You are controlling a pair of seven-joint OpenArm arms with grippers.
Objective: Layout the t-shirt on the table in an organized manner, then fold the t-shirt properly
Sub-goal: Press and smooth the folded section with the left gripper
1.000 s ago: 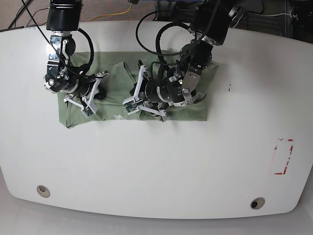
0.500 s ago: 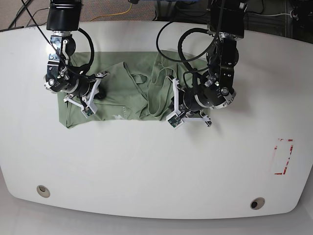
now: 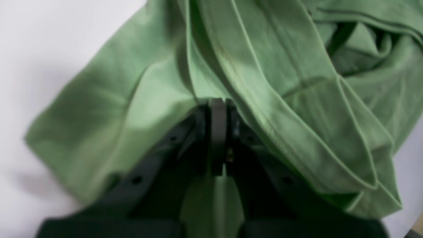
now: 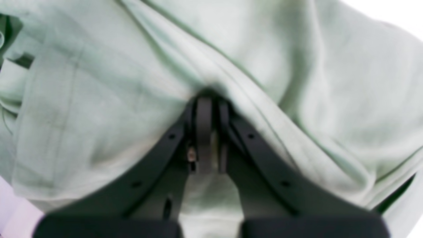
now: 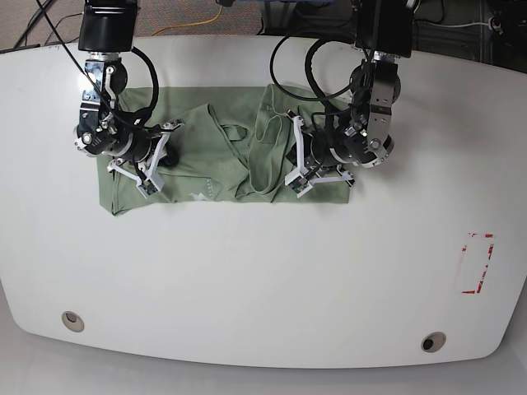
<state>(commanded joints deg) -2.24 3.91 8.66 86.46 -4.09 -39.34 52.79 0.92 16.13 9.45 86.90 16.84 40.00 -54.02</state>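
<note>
The pale green t-shirt (image 5: 198, 160) lies rumpled across the far half of the white table (image 5: 263, 280), with bunched folds near its middle. In the base view my right gripper (image 5: 158, 158) rests on the shirt's left part, and my left gripper (image 5: 296, 167) on its right part. The right wrist view shows the right gripper (image 4: 210, 99) shut, pinching a ridge of the t-shirt (image 4: 99, 99). In the left wrist view the left gripper (image 3: 219, 100) is likewise shut on a fold of the t-shirt (image 3: 132, 99), near a hemmed edge.
A red tape rectangle (image 5: 476, 263) marks the table's right side. Two round grommet holes (image 5: 72, 320) (image 5: 433, 341) sit near the front edge. Cables run along the back edge behind both arms.
My left gripper went from the shirt's middle rightward with no cloth in it, then came down onto the shirt, slightly toward the back. The shirt's right part is spread no wider. The right arm held still.
</note>
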